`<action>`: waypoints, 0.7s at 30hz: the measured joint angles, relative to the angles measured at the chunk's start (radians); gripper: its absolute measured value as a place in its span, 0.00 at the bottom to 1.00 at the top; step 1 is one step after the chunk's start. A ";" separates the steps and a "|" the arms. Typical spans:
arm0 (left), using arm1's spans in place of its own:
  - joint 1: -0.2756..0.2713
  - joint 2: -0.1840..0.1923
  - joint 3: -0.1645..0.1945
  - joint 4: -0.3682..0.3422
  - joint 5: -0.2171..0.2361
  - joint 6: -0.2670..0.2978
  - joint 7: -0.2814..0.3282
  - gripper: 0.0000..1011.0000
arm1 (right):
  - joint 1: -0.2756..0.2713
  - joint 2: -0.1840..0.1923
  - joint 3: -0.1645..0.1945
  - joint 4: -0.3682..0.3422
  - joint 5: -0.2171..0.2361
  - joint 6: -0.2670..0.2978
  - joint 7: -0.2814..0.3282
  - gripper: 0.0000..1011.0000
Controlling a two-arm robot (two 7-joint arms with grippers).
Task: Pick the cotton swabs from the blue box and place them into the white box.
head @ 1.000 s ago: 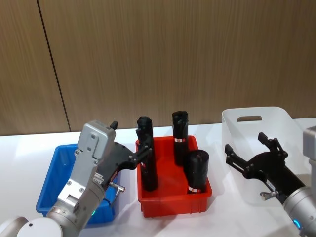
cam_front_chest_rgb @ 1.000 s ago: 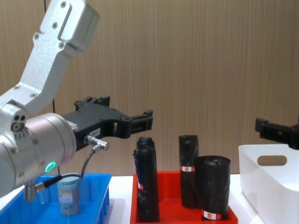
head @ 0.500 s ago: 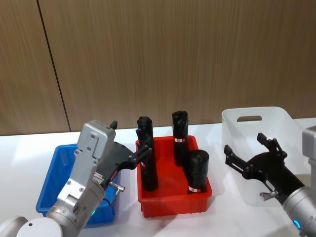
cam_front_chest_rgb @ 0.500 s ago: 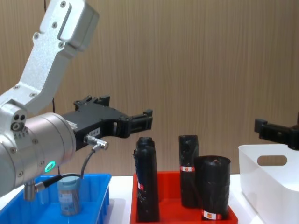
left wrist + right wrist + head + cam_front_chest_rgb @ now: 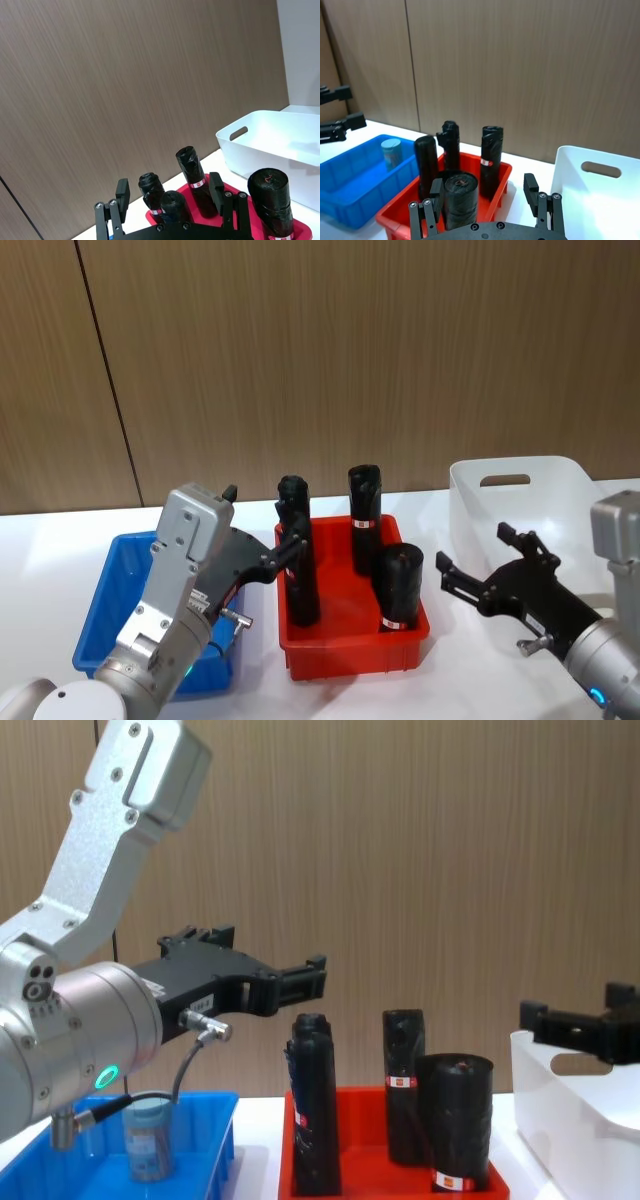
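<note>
Hovering open: right claw beside white box, left claw above red tray

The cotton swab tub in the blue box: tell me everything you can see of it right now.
The cotton swab tub is a small clear plastic cylinder with a flat pale blue-grey lid, its lower part looking whitish. It stands upright on the floor of the blue box, toward the box's far end in the right wrist view, apart from the walls as far as can be seen. Nothing grips it: the left hand hangs open above, out toward the red tray, and a cable passes in front of the tub.
</note>
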 joint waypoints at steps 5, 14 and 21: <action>0.000 0.000 0.000 0.000 0.000 0.000 0.000 0.99 | 0.022 -0.001 0.000 0.026 0.000 0.026 0.047 0.99; 0.000 0.000 0.000 0.000 0.000 0.000 0.000 0.99 | 0.076 -0.013 -0.001 0.099 -0.005 0.058 0.113 0.99; 0.000 0.000 0.000 0.000 0.000 0.000 0.000 0.99 | 0.121 -0.028 -0.003 0.171 -0.010 0.073 0.151 0.99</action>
